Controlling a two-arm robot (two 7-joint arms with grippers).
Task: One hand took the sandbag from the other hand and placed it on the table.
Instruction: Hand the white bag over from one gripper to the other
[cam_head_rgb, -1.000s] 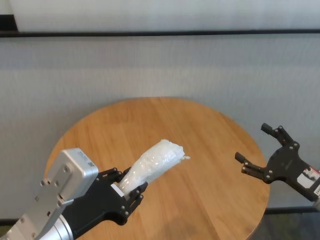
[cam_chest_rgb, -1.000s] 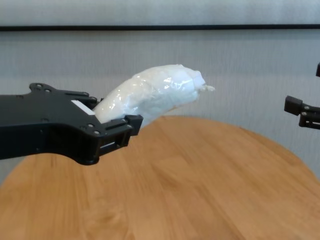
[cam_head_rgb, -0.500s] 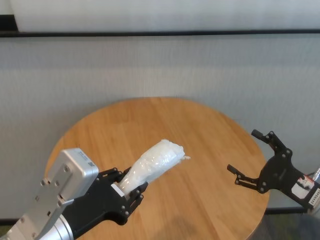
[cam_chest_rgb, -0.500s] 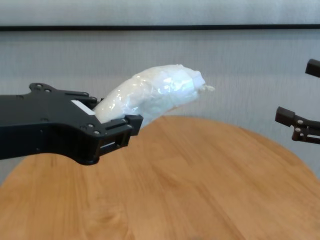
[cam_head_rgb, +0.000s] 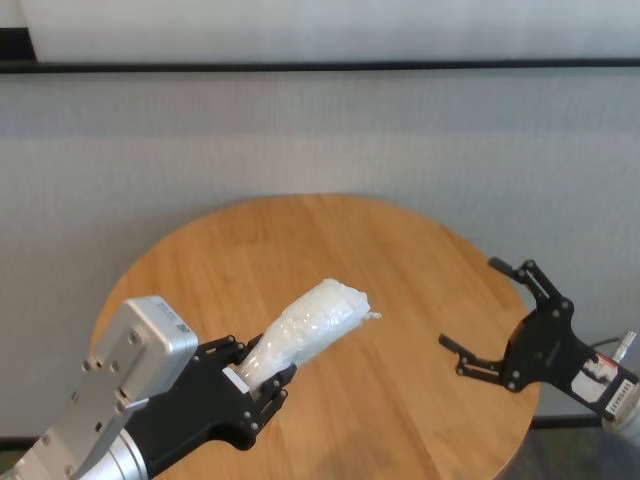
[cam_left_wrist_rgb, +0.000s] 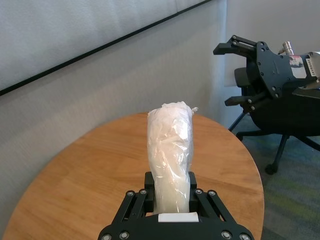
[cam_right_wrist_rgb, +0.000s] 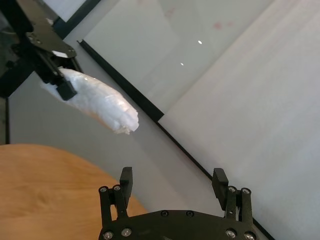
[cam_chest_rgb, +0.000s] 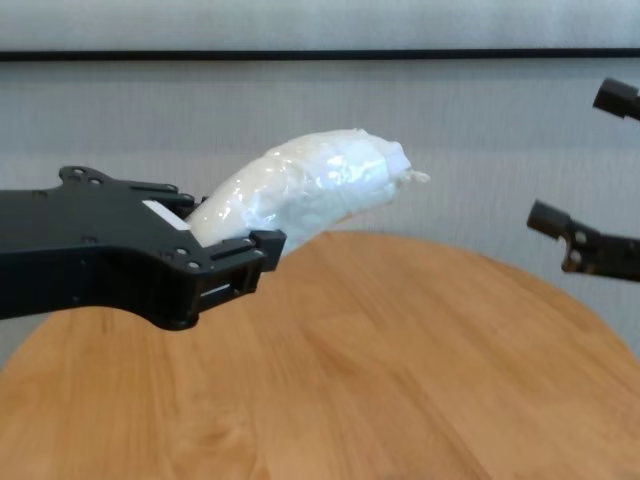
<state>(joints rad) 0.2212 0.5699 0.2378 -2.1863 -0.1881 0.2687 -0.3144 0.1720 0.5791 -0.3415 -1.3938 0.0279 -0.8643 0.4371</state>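
- I have the sandbag (cam_head_rgb: 308, 331) clamped at its near end in the left gripper (cam_head_rgb: 252, 381), held up off the table (cam_head_rgb: 420, 280) at the near left; most of the pouch sticks out free beyond the fingers.
- Long axis: runs from the left gripper up and away toward the far right, twisted end (cam_chest_rgb: 412, 176) leading.
- My right gripper (cam_head_rgb: 487, 320) hangs over the table's right edge, fingers spread wide and holding nothing. The mouth faces left toward the bag.
- Key relation: the bag lies to the left of the right gripper, well apart, with bare air between (right wrist view shows the white tip (cam_right_wrist_rgb: 125, 121) off to one side of the open jaws, not between them).
- My judgement: the handover is not yet made; the right gripper must close the gap leftward and straddle the free end across its width.
- Surface: round, light wood planks, nothing else on it.
- Room: pale wall with a dark rail (cam_head_rgb: 320, 66) behind; a black office chair (cam_left_wrist_rgb: 280, 112) stands past the table's right.
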